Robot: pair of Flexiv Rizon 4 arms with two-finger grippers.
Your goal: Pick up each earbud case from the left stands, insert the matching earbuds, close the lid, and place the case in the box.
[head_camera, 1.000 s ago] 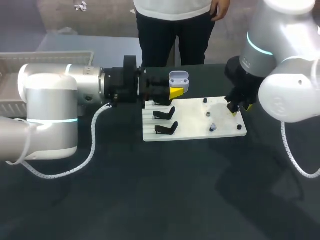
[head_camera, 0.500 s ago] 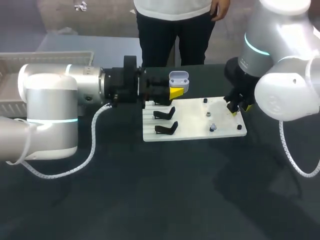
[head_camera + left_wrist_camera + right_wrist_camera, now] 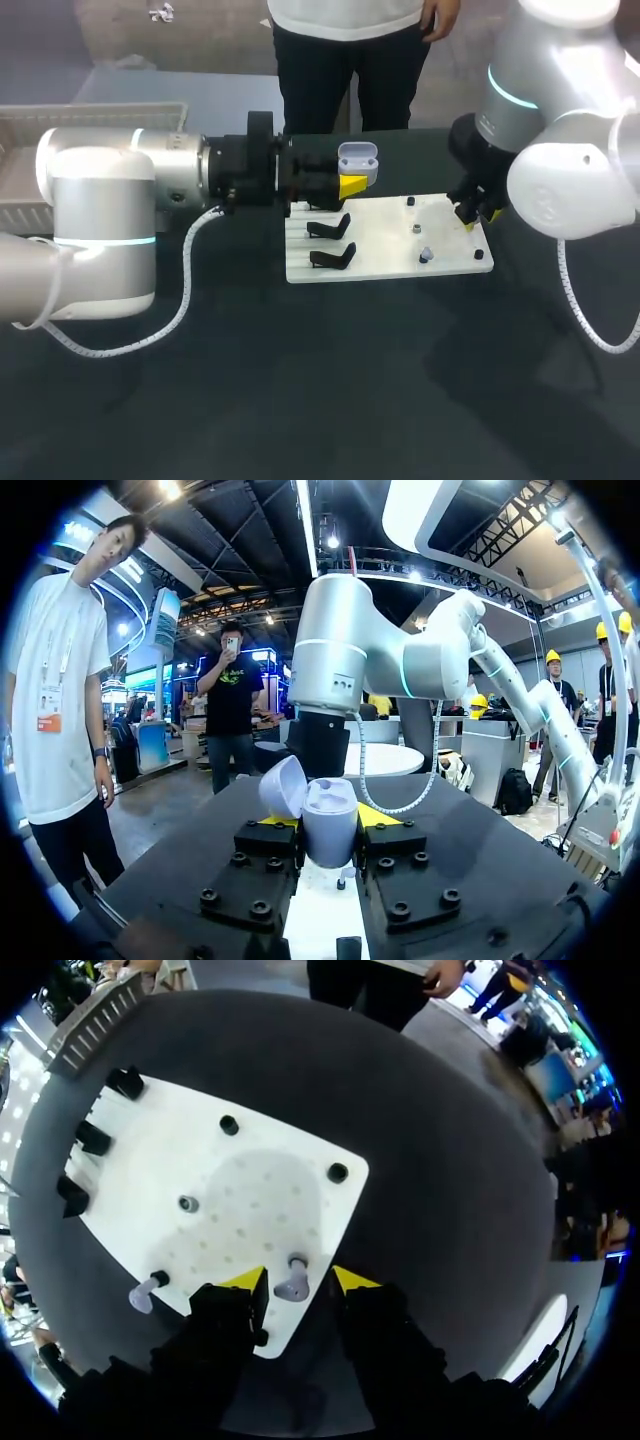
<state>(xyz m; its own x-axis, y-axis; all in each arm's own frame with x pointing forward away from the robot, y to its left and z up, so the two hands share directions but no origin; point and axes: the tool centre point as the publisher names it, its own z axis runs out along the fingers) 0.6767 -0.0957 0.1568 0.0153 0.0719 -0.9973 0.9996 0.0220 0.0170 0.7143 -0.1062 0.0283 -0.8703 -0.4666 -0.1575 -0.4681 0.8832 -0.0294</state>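
On the desk (image 3: 300, 390), the white board (image 3: 390, 262) carries two empty black stands (image 3: 332, 258). At its right end my right hand (image 3: 298, 1278) has shifted only slightly in the last second. It stands open astride a lavender earbud (image 3: 290, 1288), so a pick seems next. Farther back, my left hand (image 3: 326, 820) has stayed clamped on the open-lidded earbud case (image 3: 330, 832).

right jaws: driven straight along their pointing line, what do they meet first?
Most likely the pale earbud standing on the white board, which sits in line between the open right jaws. The board itself is next. How far off the earbud is remains unclear.
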